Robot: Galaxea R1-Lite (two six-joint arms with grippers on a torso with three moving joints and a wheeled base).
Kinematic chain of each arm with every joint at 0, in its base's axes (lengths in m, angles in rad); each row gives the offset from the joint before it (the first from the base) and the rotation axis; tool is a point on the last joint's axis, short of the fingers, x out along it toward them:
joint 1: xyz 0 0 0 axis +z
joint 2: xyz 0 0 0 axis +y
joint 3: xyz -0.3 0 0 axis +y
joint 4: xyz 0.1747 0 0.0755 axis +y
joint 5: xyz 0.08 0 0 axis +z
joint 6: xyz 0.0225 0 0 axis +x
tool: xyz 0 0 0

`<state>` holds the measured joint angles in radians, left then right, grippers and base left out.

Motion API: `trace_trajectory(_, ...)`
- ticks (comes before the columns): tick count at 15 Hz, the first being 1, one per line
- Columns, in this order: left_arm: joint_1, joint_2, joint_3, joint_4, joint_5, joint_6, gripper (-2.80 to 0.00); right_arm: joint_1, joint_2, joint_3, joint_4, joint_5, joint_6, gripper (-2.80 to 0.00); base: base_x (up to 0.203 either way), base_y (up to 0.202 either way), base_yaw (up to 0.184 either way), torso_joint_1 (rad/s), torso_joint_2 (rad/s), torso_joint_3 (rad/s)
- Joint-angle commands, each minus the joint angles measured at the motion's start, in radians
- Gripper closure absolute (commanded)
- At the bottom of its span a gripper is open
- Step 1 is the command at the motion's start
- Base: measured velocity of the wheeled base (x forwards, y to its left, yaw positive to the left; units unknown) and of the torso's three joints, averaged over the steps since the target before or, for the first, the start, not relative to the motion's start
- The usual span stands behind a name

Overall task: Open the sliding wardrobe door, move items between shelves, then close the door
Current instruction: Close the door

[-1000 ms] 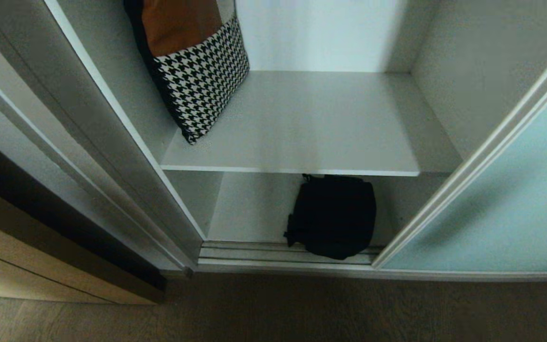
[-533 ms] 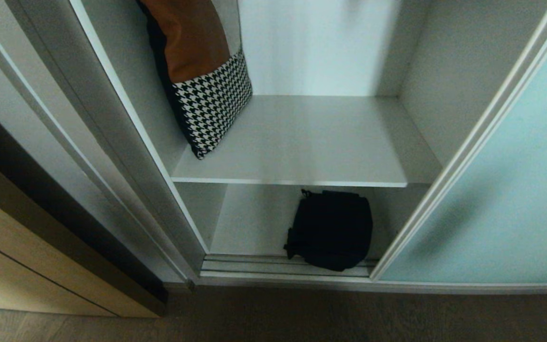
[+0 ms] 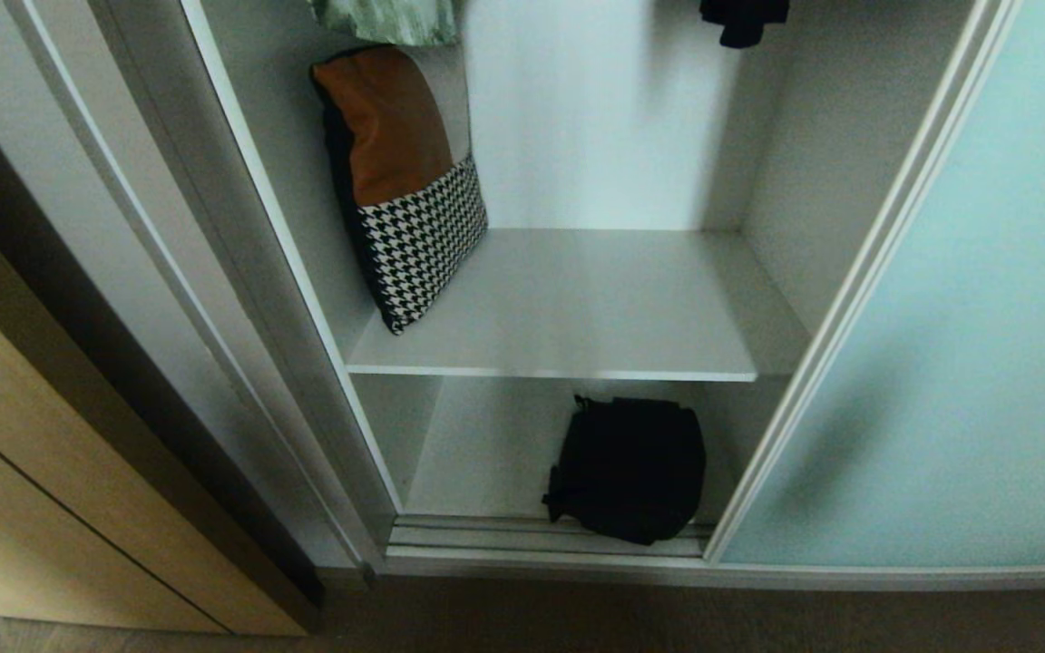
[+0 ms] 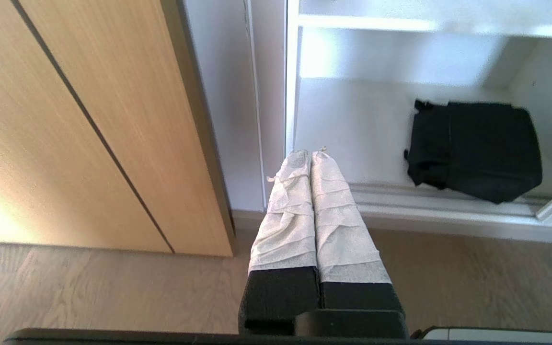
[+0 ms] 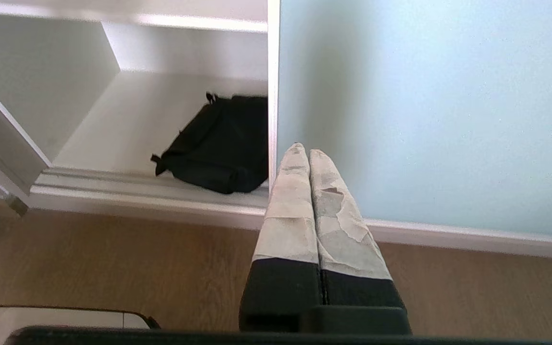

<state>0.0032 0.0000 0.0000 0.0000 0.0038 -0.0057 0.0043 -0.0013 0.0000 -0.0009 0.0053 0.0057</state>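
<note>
Black fabric bag (image 3: 627, 469) lies on bottom shelf (image 3: 477, 472), 6 o'clock, door (image 3: 967, 363) slid open at 3. Left claw (image 4: 310, 154) and right claw (image 5: 303, 147) both closed, empty, low outside wardrobe. I'd open one wide, descend onto bag's middle.

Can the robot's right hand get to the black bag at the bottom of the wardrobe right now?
Probably yes. The sliding door is pushed aside, so the black bag lies uncovered at the bottom shelf's front edge. The right gripper, shut, hangs outside above the floor, nothing between.

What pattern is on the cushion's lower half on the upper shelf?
Black-and-white houndstooth, under a plain brown top; the cushion shows best in the head view.
</note>
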Motion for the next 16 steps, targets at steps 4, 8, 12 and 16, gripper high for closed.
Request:
trace_trajectory(4,0.001,0.002,0.0,0.0,0.001,0.0,0.0,0.0,0.001,0.0,-0.001,0.001,0.0,0.0,0.0,0.0,0.0,0.004,0.0,0.138)
trace_trajectory(8,0.0,0.002,0.0,0.0,0.001,0.0,0.0,0.0,0.001,0.001,-0.001,0.001,0.0,0.0,0.0,0.0,0.0,0.0,0.0,0.016)
trace_trajectory(12,0.0,0.002,0.0,0.0,0.001,0.0,0.0,0.0,0.001,0.0,-0.001,0.001,0.0,0.0,-0.118,0.0,0.001,0.004,0.0,0.003)
trace_trajectory(16,0.0,0.002,0.0,0.0,0.001,0.001,0.0,0.0,0.001,0.001,-0.001,0.0,0.0,0.0,-0.193,0.0,0.001,0.001,0.0,0.006)
